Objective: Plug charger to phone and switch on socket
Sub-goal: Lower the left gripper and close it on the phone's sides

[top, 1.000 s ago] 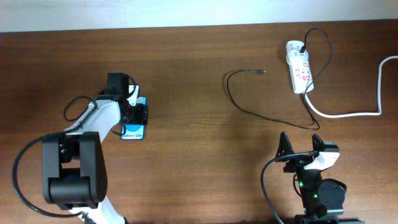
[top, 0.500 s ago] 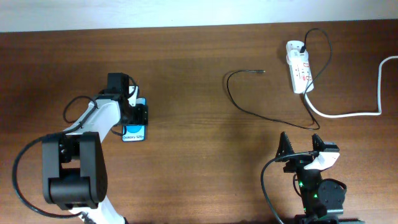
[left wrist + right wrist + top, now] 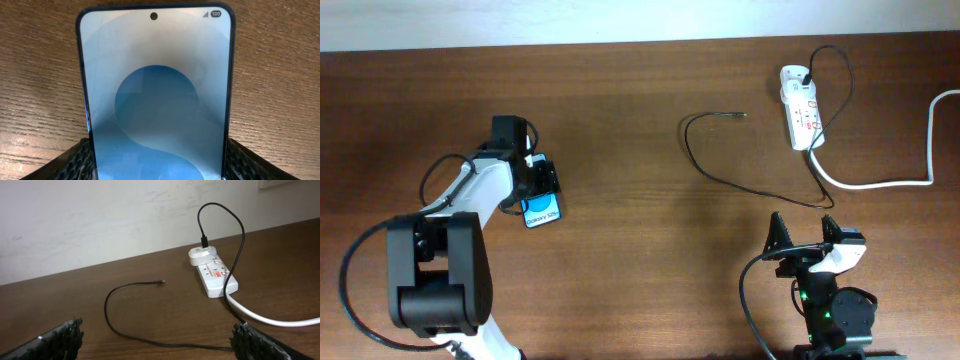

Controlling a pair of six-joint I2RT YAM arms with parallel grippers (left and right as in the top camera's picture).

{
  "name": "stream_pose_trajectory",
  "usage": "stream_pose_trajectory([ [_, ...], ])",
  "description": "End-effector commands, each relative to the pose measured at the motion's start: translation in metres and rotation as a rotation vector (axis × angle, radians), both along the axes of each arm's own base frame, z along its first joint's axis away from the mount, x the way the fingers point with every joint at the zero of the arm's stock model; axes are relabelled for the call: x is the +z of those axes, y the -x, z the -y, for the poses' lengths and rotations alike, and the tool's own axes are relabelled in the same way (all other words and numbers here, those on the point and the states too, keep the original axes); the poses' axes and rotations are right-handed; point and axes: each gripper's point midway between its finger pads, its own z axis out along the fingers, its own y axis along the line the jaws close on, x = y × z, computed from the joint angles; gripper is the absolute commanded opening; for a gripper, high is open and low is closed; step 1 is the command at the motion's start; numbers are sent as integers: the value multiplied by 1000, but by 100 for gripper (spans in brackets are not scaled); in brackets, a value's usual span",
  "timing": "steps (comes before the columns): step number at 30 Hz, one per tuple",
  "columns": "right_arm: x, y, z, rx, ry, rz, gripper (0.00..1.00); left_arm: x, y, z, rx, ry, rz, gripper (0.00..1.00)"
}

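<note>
Brown wood grain fills my overhead feed, and on this tabletop [image 3: 620, 260] the task's pieces sit well apart. On the left side, my left hand [image 3: 538, 183] is clenched on the phone [image 3: 542, 208], one finger against each long edge near the middle of the phone. The blue screen faces up and the body is slightly skewed to the tabletop's edges. On the left wrist feed the phone [image 3: 155, 110] runs straight away from the camera, its camera hole and a "100" battery mark at the far end, and the black fingers [image 3: 82, 160] hug it at the bottom of the frame. I cannot tell whether it rests on the wood or hangs just above it. Far to the right, the charger [image 3: 695, 160] lies as a loose black loop, its small connector tip free on the wood and pointing toward the socket [image 3: 801, 110]. Its other end arcs up and over into a plug seated in the far end of that white strip. A thick white cord [image 3: 880, 183] leaves the strip's near end and sweeps right. My right hand [image 3: 803, 235] sits at the near edge, released, fingers spread wide and touching nothing, facing the cable and the socket [image 3: 212, 275], with a pale wall [image 3: 100, 220] behind.
</note>
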Motion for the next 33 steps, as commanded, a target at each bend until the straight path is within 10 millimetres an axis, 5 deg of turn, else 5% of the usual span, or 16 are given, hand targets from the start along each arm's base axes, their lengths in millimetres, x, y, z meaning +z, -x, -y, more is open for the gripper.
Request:
stream_pose_trajectory([
  [1,-2,0,2,-13,0,-3,98,-17,14,8,25,58,-67,79],
  [12,-2,0,2,-13,0,-3,98,-17,14,8,24,58,-67,99],
  [26,-2,0,2,-13,0,-3,98,-19,15,-5,42,-19,-68,99],
  [33,-2,0,2,-13,0,-3,98,-43,24,-5,42,-21,-133,99],
])
